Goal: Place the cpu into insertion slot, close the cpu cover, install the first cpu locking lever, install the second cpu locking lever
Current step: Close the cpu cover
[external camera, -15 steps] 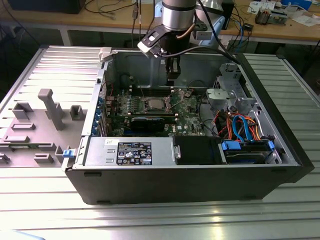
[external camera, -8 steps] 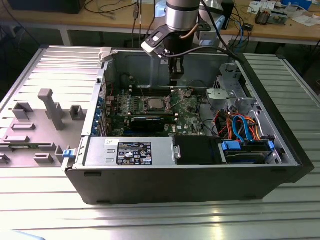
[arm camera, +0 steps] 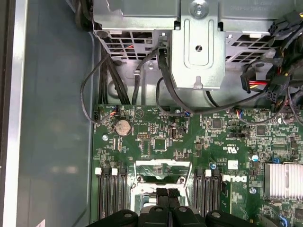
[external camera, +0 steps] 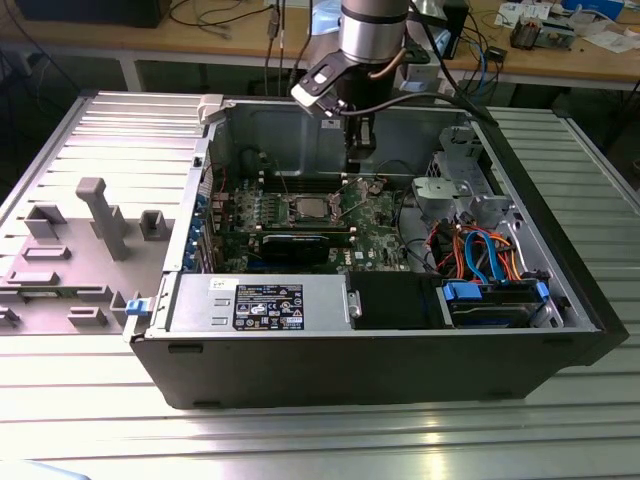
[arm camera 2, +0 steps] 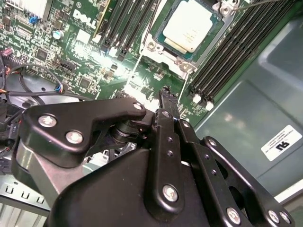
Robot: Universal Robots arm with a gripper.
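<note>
**Gripper (arm camera: 167,193) Closed Beside the Socket**

Black finger links, fastened with bright screws, are positioned inside the open computer case (external camera: 400,375) in the exterior view. In the first wrist view the two fingertips are seen pressed together, with nothing clamped between them. Whether the tips touch the board cannot be told.

The chip (arm camera 2: 191,26), a flat square with a matt silver-grey metal top and a thin green edge, is seated in the socket (arm camera 2: 163,54). The pale metal rim of the socket is seen around it in the second wrist view, and the whole top of the chip is exposed. Long black memory slots (arm camera 2: 222,61) with white end clips are arranged on both sides of it. The gripper is held apart from the chip, near the slot ends.

In the first wrist view a thin silver-grey cover frame (arm camera: 163,164) with a window cut-out is seen just beyond the fingertips, between the two slot banks. Its tilt cannot be told.

The green circuit board (arm camera: 156,142) is densely populated. A round silver coin battery (arm camera: 123,126) and a ribbed metal heat sink (arm camera: 283,180) are mounted on it, and white lettering is printed on its surface. A white sticker (arm camera 2: 281,142) with black print is fixed to the smooth grey case wall. A black-and-white label is carried on the grey power supply box (external camera: 270,303).
</note>
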